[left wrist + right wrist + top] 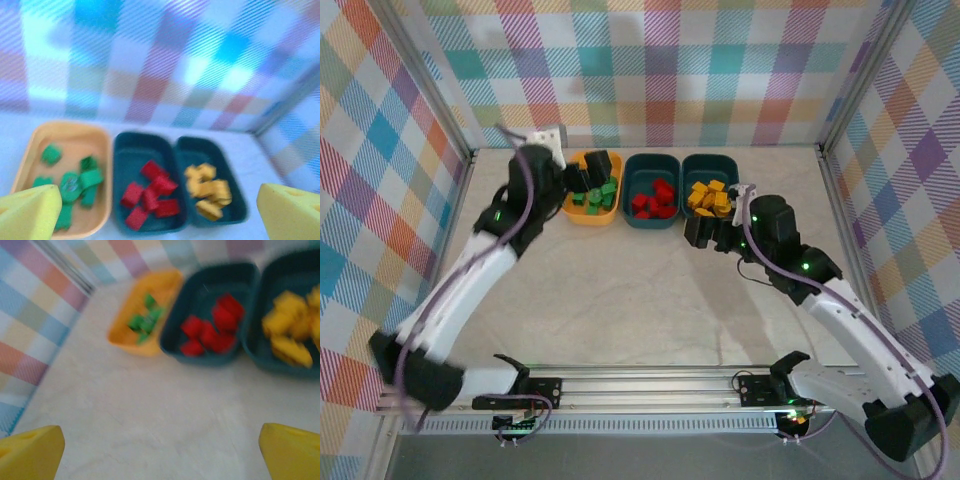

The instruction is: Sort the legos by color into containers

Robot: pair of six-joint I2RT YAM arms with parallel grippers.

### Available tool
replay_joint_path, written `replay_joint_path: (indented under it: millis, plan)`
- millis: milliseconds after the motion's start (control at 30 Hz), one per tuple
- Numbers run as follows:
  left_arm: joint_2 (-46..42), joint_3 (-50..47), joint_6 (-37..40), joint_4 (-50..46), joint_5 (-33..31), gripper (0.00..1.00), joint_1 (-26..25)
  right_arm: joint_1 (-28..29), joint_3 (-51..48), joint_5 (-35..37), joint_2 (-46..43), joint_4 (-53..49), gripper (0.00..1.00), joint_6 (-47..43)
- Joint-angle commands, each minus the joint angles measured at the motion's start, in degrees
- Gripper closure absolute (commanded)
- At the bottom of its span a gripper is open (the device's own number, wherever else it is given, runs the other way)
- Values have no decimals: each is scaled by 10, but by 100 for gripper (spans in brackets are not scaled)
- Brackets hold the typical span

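Observation:
Three containers stand in a row at the back. The orange-yellow tub holds the green legos. In the middle teal tub lie the red legos, and the right teal tub holds the yellow legos. My left gripper hovers over the orange-yellow tub. In the left wrist view its yellow fingertips stand wide apart, open with nothing between them. My right gripper sits just in front of the right teal tub. Its fingertips are also spread, open over bare table.
Plaid walls with metal corner posts close in the back and both sides. A pale tabletop stretches from the tubs to the mounting rail at the near edge. Both wrist views are blurred.

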Motion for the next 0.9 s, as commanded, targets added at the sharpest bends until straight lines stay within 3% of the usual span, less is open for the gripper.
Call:
replay_joint_path:
  millis: [0,33,100,167,233,333,467,500,533,633,700,800,867]
  plan:
    - [-70,-120,99,108,-78,0,-52,8,-29,52,-5,82,0,-86]
    - [-84,-145,123,115,-68,0,-60,7,-30,92,-4,82,0,-73]
    - [-89,-162,103,96,-109,0,-61,6,-29,173,-2,80,0,-21]
    - [-84,-156,62,41,-174,0,-58,6,-33,184,-6,98,0,-23]
    - [-93,-180,88,51,-176,0,-50,6,-41,189,-10,115,0,-21]
    - [-138,-261,112,141,-165,0,-12,6,-49,153,-11,144,0,-122]
    - [-194,-431,154,313,-57,0,100,6,-48,181,-3,152,0,-172]
    - [-201,-468,187,346,-54,0,115,6,-58,172,-8,172,0,-188]
    - [-198,-501,195,379,-104,0,123,6,-72,159,-13,198,0,-203]
    - [-134,-576,217,522,-175,0,149,6,-98,146,-13,234,0,-213]
    - [-81,-582,209,543,-201,0,163,5,-103,141,-8,231,0,-211]
    - [-19,-588,179,562,-114,0,199,5,-117,130,-14,218,0,-224]
    - [41,-595,154,611,-95,0,215,3,-138,135,-25,225,0,-229]
